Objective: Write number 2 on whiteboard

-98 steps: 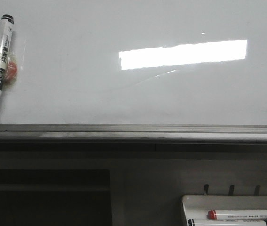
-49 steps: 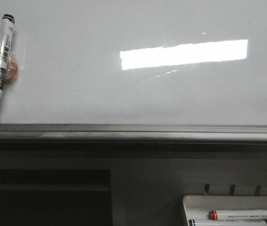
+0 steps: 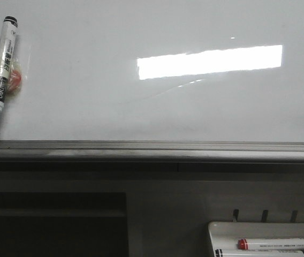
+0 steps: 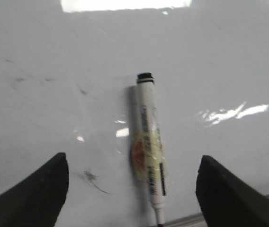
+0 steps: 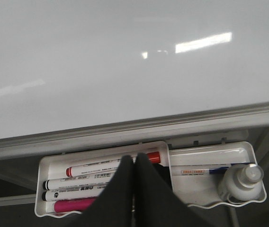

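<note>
The whiteboard (image 3: 141, 32) fills the upper front view, with its grey ledge (image 3: 152, 150) below. No number 2 shows on it, only faint smudges (image 4: 89, 177). A white black-capped marker (image 3: 1, 69) with an orange patch sits flat against the board at the far left, tip down just above the ledge. In the left wrist view the marker (image 4: 148, 137) lies between and beyond my left gripper's (image 4: 132, 158) wide-open fingers, not touched. My right gripper (image 5: 135, 158) is shut and empty, over the pen tray (image 5: 49, 163). Neither gripper shows in the front view.
A small white tray (image 3: 216, 230) hangs below the ledge at the right. It holds a red marker (image 5: 111, 166), two black ones (image 5: 73, 188), a pink one (image 5: 70, 205), a blue pen (image 5: 205, 170) and a small bottle (image 5: 241, 182). A dark recess (image 3: 50, 225) lies lower left.
</note>
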Tool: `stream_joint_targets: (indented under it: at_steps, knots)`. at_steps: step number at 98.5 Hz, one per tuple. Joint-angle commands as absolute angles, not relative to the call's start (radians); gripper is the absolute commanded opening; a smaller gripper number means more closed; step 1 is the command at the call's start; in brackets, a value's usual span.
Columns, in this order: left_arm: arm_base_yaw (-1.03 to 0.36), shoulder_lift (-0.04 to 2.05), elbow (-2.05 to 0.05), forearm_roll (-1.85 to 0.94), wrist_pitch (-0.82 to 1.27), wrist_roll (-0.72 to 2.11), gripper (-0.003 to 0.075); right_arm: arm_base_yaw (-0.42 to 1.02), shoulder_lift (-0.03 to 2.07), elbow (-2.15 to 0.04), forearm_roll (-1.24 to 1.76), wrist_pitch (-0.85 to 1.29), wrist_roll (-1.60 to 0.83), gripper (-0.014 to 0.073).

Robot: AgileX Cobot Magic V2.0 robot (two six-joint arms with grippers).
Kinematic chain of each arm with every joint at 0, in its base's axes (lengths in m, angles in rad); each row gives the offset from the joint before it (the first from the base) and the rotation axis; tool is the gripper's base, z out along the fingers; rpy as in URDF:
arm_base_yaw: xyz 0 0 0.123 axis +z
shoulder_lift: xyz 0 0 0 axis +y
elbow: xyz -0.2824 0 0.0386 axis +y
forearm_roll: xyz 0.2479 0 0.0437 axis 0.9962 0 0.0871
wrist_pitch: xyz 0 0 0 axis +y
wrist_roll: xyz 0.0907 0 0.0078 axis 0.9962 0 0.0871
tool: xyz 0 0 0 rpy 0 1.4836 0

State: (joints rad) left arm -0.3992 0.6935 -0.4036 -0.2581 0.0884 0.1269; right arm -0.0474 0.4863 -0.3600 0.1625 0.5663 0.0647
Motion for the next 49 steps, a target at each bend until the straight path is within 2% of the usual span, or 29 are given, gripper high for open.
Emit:
stream_joint_targets:
  at_steps: [1,16,49]
  knots:
    - [-0.460,0.753,-0.430,-0.328,-0.017,0.129,0.0500,-0.053,0.498,-0.394,0.169,0.492,0.061,-0.0051]
    - [-0.526,0.862,-0.430,-0.352,-0.073,0.129,0.0489,-0.053,0.498,-0.394,0.167,0.464,0.051,-0.0051]
    - [-0.535,1.061,-0.430,-0.430,-0.165,0.127,0.0489,-0.030,0.495,-0.394,0.167,0.461,0.051,-0.0051]
